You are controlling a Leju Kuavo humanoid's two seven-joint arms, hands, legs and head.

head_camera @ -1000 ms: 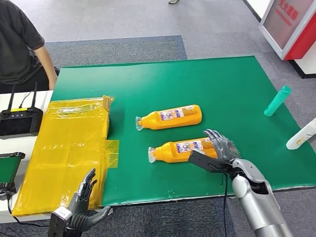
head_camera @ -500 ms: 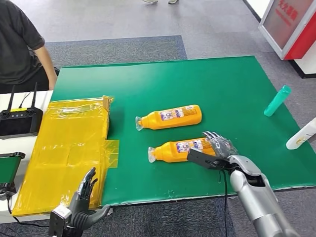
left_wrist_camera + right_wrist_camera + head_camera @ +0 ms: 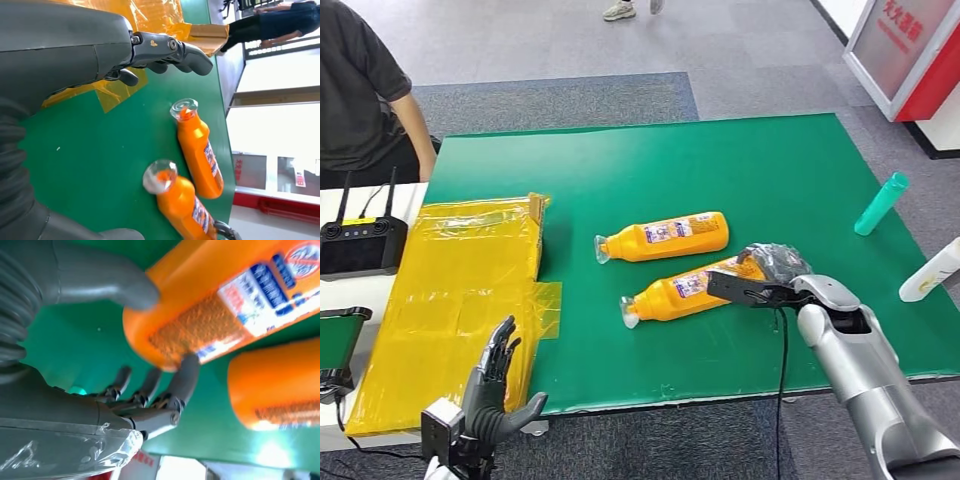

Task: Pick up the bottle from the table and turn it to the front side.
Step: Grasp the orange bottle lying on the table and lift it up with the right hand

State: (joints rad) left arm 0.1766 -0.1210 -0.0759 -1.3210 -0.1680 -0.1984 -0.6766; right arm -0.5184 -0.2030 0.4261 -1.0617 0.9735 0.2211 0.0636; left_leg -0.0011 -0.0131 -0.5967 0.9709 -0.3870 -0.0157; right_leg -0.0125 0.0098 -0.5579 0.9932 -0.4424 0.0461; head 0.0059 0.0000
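Two orange bottles lie on the green mat (image 3: 788, 170), caps pointing left. My right hand (image 3: 775, 274) grips the base of the near bottle (image 3: 681, 289), which lies slanted with its base end raised. In the right wrist view the thumb (image 3: 102, 282) presses one side of this bottle (image 3: 226, 300) and the fingers (image 3: 181, 380) touch the other side. The far bottle (image 3: 663, 238) lies flat just behind it, untouched. My left hand (image 3: 493, 385) hovers off the table's front left edge, fingers spread and holding nothing. The left wrist view shows this hand (image 3: 113, 50), the near bottle (image 3: 183, 207) and the far bottle (image 3: 198, 155).
A yellow plastic-wrapped package (image 3: 463, 290) covers the mat's left side. A teal bottle (image 3: 882, 203) and a white bottle (image 3: 931, 272) stand at the right edge. A black controller (image 3: 358, 245) sits on the white table at left, beside a seated person (image 3: 358, 90).
My right hand has closed on the near bottle's base and raised that end, so the bottle now slants. The left hand has risen slightly. The far bottle has not moved.
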